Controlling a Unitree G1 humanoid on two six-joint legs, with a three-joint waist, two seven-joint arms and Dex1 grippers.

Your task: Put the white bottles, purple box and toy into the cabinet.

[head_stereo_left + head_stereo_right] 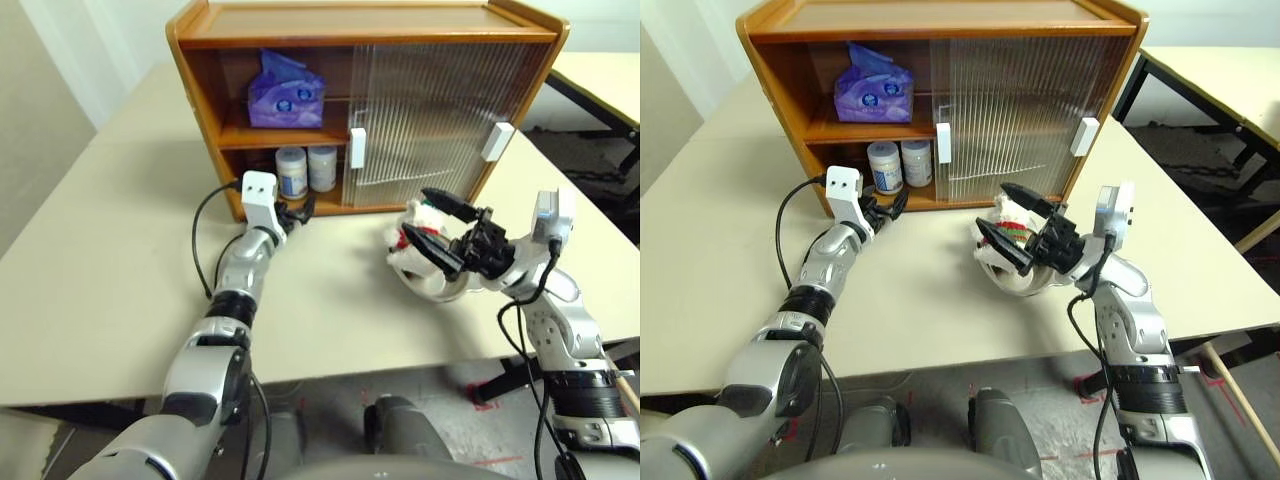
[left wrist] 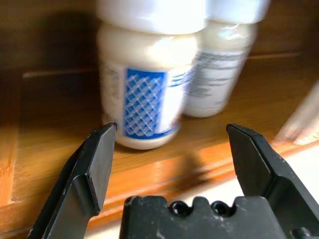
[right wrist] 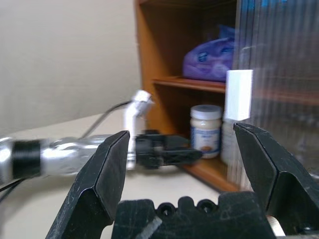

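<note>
The wooden cabinet [image 1: 200,75] stands at the back of the table, its left half open. On its upper shelf rests the purple box [image 1: 285,92]. Two white bottles [image 1: 291,172] [image 1: 322,166] stand side by side on the lower shelf. My left gripper [image 1: 296,210] is open just in front of that shelf's edge, pointing at the bottles [image 2: 144,94], with nothing between its fingers. The toy [image 1: 403,243], white plush with red and green, lies in a pale bowl before the closed door. My right gripper [image 1: 416,212] hovers open over it, partly hiding it.
Ribbed sliding doors [image 1: 430,110] with white handles [image 1: 357,148] cover the cabinet's right half. A pale rounded bowl [image 1: 443,290] holds the toy under my right hand. A second table [image 1: 600,75] stands at the far right. The near table edge runs below both arms.
</note>
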